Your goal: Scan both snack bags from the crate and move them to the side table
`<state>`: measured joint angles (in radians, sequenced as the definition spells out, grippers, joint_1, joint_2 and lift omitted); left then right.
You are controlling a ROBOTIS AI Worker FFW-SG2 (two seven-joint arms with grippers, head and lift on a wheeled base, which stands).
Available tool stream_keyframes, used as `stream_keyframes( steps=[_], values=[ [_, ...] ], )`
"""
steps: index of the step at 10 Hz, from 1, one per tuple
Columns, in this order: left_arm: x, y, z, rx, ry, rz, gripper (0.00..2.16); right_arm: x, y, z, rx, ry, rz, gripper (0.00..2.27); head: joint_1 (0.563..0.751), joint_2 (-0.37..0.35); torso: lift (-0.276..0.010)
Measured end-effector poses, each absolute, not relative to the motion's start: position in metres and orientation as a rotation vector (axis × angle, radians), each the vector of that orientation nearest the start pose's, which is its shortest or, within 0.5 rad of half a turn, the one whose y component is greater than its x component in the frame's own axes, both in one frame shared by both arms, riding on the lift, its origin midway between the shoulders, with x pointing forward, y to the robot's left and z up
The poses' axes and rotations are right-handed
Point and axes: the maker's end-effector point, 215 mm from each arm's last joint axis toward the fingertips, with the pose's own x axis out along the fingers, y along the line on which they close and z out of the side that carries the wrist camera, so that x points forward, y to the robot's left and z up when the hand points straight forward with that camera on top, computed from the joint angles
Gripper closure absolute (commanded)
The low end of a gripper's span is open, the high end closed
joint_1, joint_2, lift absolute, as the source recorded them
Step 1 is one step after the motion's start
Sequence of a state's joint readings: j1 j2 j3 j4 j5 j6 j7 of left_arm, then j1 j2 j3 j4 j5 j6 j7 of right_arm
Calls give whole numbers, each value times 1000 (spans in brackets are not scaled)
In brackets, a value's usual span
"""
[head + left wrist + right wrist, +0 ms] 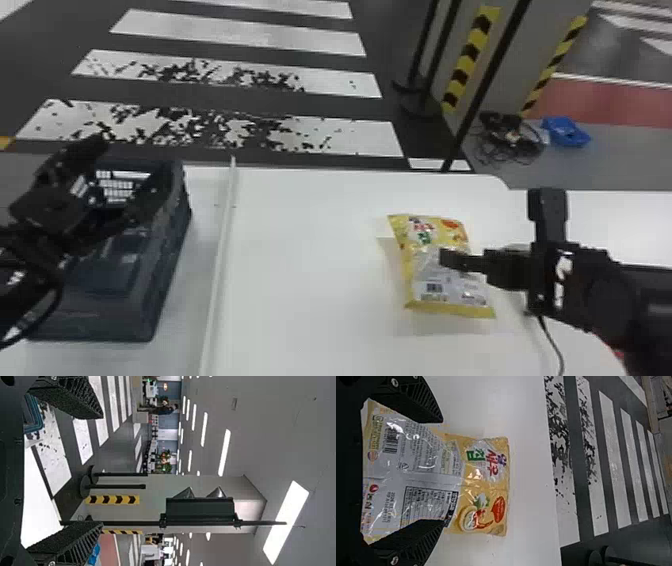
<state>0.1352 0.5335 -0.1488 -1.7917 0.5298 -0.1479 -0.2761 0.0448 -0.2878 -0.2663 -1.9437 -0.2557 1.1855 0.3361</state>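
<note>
Starting on my left: here's the left gripper (131, 157) over the crate (165, 260), its jaws spread wide, and from its wrist view I see nothing between them, just ribbed black pads (89, 399) facing each other. Below those jaws the crate is a dark blue-grey box, smooth and faintly glossy on its near wall, with a pale latticework of small rectangular openings at the far end.

Moving right, between the two sets of jaws, a thin, straight ridge (223, 240) runs lengthwise along the matte white tabletop (300, 280).

And now the snack bag (425, 295)! It's a crinkled yellow pouch, roughly rectangular, glossy, with a silvery panel and a flat seal along the end nearer me, lying label-up below the jaws of my right gripper (495, 230). Those jaws stand spread too; in their wrist view the bag fills the space between the ridged fingers, one of them overlapping its edge. Whether they touch the film, I can't tell.

Under the right arm, a thin dark cable (555, 345) curves down. Beyond the right jaws, on the grey floor, sit a tangle of black cords (510, 142) and, just beside it, a crumpled-looking bright blue item (567, 132).
</note>
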Motion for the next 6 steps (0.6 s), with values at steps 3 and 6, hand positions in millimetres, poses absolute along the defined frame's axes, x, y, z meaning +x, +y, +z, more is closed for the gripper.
stream_keyframes(
  steps=[3,6],
  values=[
    [527,213,-266,-24,-128,-507,33,527,-336,-455,136,775,171,93,695,-128,-95],
    [528,217,-268,-22,-126,-503,33,538,-343,-472,102,814,177,93,695,-131,-95]
  ],
)
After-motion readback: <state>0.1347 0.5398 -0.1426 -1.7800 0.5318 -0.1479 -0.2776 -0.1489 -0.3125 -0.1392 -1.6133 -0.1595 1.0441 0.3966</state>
